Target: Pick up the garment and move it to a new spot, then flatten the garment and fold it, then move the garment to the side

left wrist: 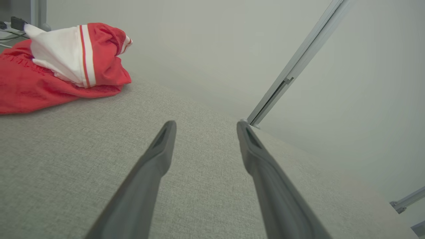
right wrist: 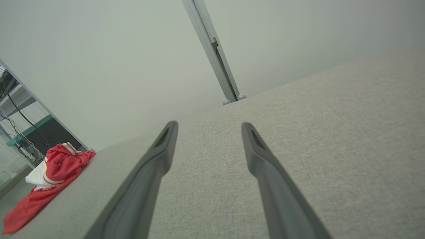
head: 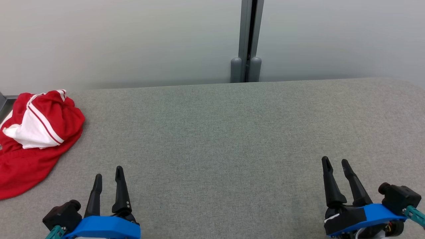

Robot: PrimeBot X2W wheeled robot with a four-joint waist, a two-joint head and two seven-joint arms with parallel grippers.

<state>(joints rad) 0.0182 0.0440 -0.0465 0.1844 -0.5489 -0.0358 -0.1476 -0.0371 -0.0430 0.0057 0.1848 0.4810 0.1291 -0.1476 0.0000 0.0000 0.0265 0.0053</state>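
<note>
A red garment (head: 36,139) with white panels and stripes lies crumpled at the far left edge of the grey table (head: 232,139). The left wrist view shows the garment (left wrist: 59,73) at upper left, and in the right wrist view the garment (right wrist: 49,179) hangs partly over the table's left edge. My left gripper (head: 109,172) stands open near the front left, a short way right of the cloth, nothing between its fingers (left wrist: 156,156). At the front right my right gripper (head: 335,162) is open too, far from the garment, its fingers (right wrist: 159,156) bare.
A pale wall runs behind the table, with a grey vertical post (head: 247,39) at its middle. Shelving with cables (right wrist: 20,126) stands beyond the table's left end. The table's far edge (head: 212,83) is close to the wall.
</note>
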